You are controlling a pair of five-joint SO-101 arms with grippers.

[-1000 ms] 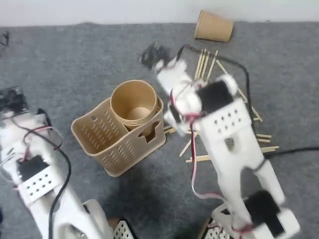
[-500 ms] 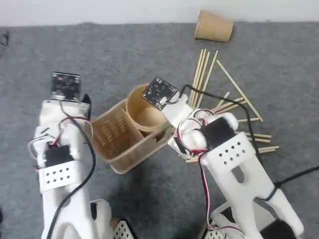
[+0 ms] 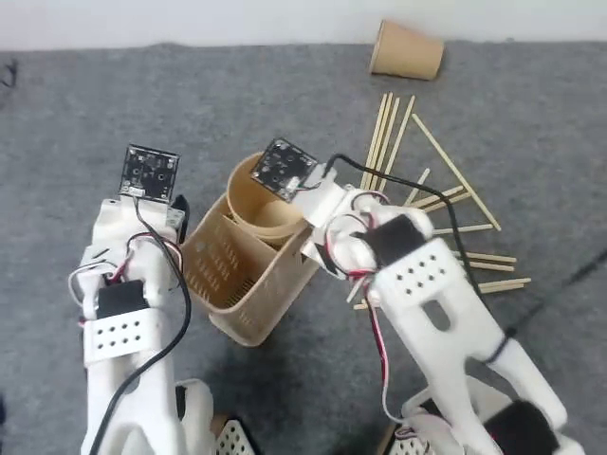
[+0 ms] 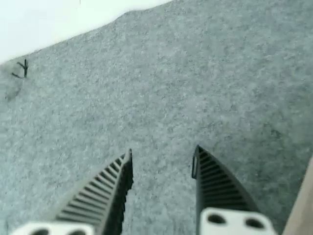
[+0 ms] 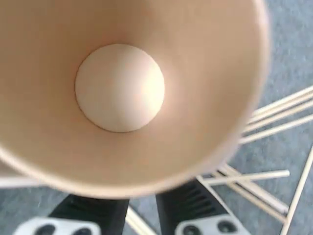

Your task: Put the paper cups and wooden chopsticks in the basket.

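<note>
As cups [image 3: 248, 199] sit mouth-up (in basket [image 3: 232, 284]), chopsticks [image 3: 387, 128] lie flat, fanned

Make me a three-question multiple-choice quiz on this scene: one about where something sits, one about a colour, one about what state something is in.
1. Where is the paper cup that is outside the basket?
A. On its side at the far edge of the carpet.
B. Upright between the two arms.
C. Under the basket.

2. What colour is the carpet?
A. Red.
B. Green.
C. Grey.

3. How are the left arm's fingers?
A. Shut on a chopstick.
B. Open, holding nothing.
C. Shut on a cup.

Answers: 1 A, the high view shows it tipped over at the far edge; 2 C, the carpet is grey in all three views; 3 B, the left wrist view shows a gap with bare carpet between them.
</note>
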